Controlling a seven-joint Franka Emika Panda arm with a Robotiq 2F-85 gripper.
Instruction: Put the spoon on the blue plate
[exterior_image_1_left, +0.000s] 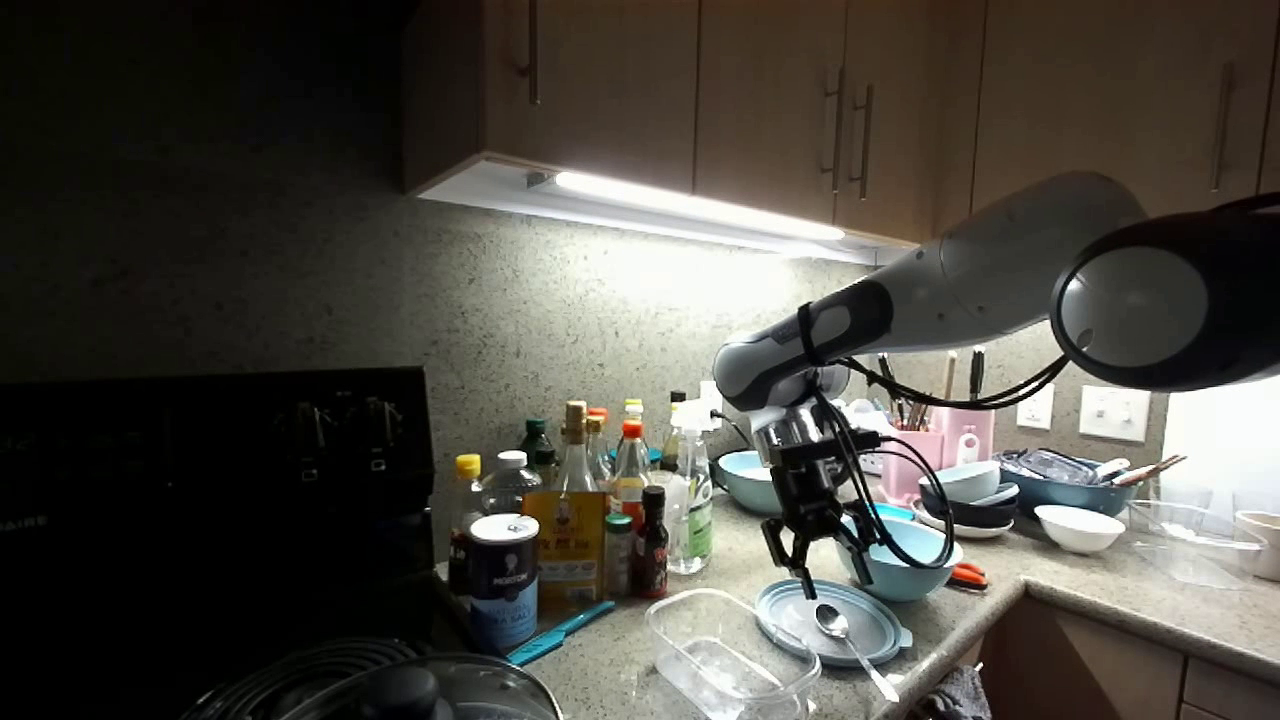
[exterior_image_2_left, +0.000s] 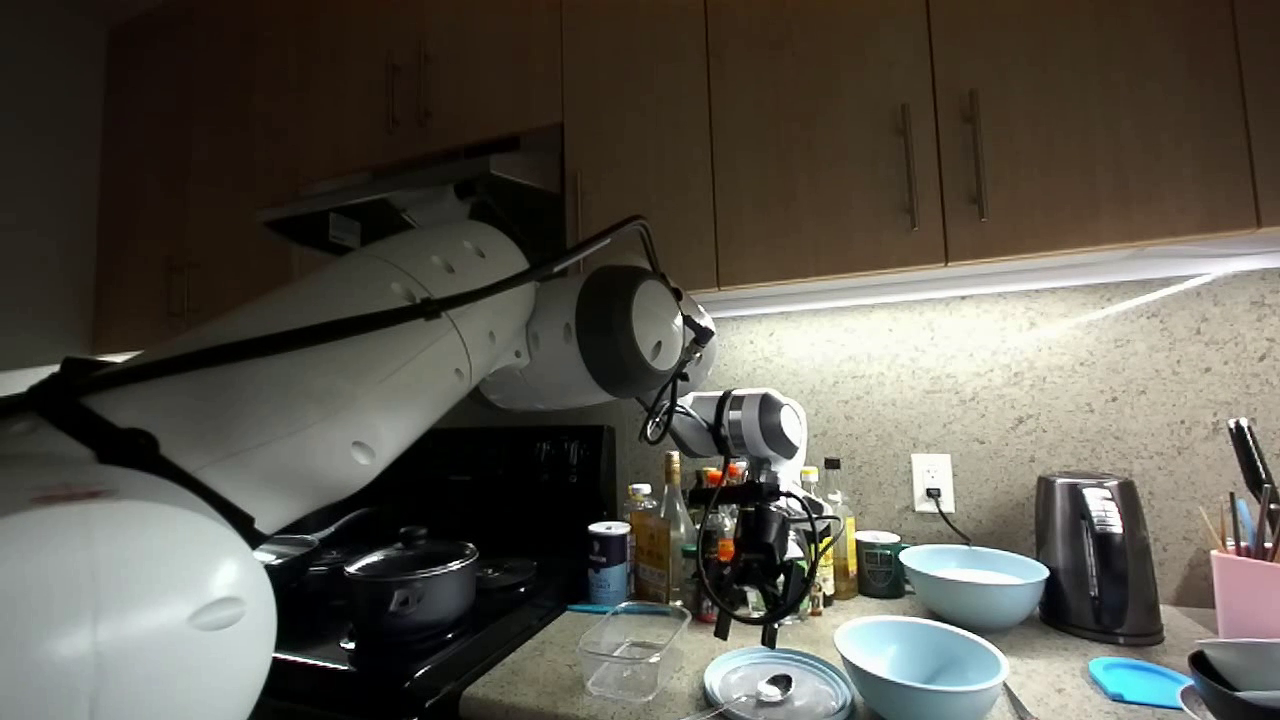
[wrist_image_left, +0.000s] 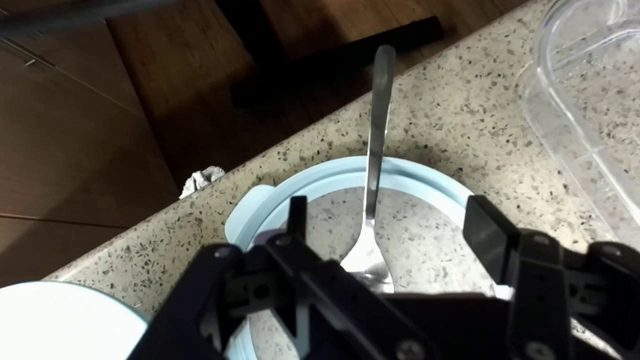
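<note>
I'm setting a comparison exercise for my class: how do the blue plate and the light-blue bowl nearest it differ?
The blue plate is flat with a low rim; the light-blue bowl is deep with high walls. The plate's middle is see-through, showing speckles of the counter; the bowl looks opaque. The spoon lies across the plate's rim, not in the bowl. Both are round, pale blue and on the counter.

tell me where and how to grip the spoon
I'd grip the spoon by its slim handle, about where it crosses the rim of the blue plate, coming from above. The handle juts past the rim, and in the wrist view the open tool would close roughly across its narrow width.
</note>
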